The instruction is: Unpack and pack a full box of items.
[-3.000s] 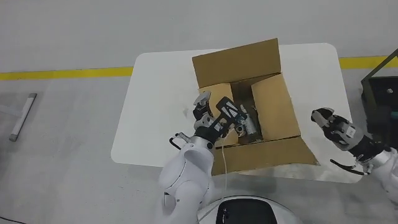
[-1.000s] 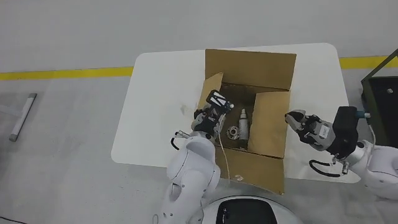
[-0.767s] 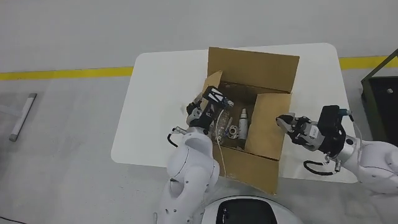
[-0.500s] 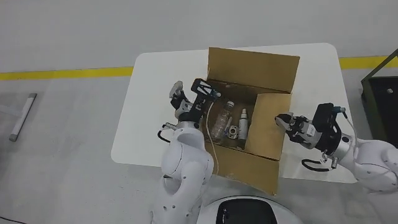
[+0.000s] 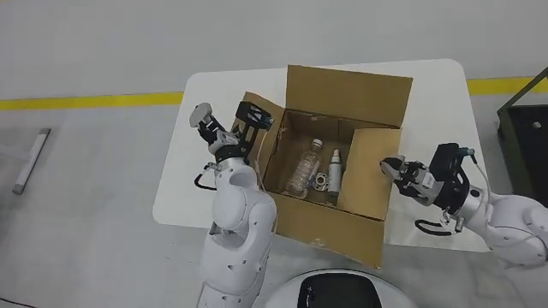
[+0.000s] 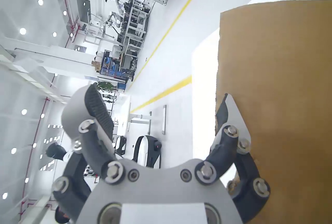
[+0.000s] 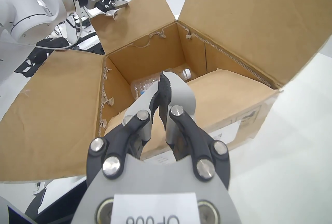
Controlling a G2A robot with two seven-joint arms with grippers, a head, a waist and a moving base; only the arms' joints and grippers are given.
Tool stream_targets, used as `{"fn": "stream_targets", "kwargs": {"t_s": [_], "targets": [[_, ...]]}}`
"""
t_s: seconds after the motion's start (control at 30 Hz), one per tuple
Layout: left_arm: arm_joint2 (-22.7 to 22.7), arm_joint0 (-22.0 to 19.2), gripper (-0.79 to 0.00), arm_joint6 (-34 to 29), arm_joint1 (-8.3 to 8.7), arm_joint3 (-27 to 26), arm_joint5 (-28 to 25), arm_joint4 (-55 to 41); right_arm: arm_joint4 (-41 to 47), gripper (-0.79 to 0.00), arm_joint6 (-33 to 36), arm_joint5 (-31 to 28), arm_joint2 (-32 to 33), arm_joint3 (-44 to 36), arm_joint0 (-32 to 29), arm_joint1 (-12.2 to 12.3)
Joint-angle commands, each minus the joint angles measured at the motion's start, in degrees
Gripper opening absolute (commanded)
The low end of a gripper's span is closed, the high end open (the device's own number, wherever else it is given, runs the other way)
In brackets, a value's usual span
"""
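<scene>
The open cardboard box point(image 5: 347, 94) stands in the middle of the white table. Inside lie a clear plastic bottle point(image 5: 303, 164), a small white bottle point(image 5: 335, 171) and a small metal part point(image 5: 318, 180). My left gripper point(image 5: 221, 127) is open at the box's left flap point(image 5: 259, 133), one finger lying against the cardboard point(image 6: 275, 66). The left gripper point(image 6: 158, 95) has nothing between its fingers. My right gripper point(image 5: 390, 172) is shut just outside the in-folded right flap point(image 5: 370, 167). Past the right gripper point(image 7: 162, 90) the clear bottle point(image 7: 145, 82) shows in the box.
The table point(image 5: 205, 180) has bare room left of the box and a strip to its right. A dark green cart point(image 5: 524, 137) stands off the table's right edge. The box's near flap point(image 5: 330, 222) hangs toward me; the back flap stands up.
My left gripper rose a little from above the box's left edge and moved left, and the left flap swung outward with it. My right gripper moved in beside the right flap, then kept still.
</scene>
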Motion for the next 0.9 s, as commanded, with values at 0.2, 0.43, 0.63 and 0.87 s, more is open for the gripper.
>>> {"fn": "stream_targets", "kwargs": {"t_s": [0.2, 0.43, 0.63, 0.87], "targets": [[-0.8, 0.4, 0.000, -0.7, -0.30, 3.0, 2.0, -1.7, 0.7, -0.785, -1.3, -0.4, 0.4, -0.2, -1.7, 0.0], [-0.4, 0.6, 0.000, -0.4, -0.69, 0.5, 3.2, -4.3, 2.7, -0.785, -5.4, 0.0, 2.5, -0.5, -3.1, 0.0], [2.7, 1.2, 0.000, 0.4, -1.48, -8.6, 3.0, -12.0, 5.2, -0.785, -9.1, 0.5, 6.3, -1.1, -5.9, 0.0], [11.4, 3.7, 0.000, 3.1, -2.34, -13.2, -3.7, -23.1, 6.5, -0.785, -11.4, 2.0, 10.3, -0.1, -9.5, -0.1]]}}
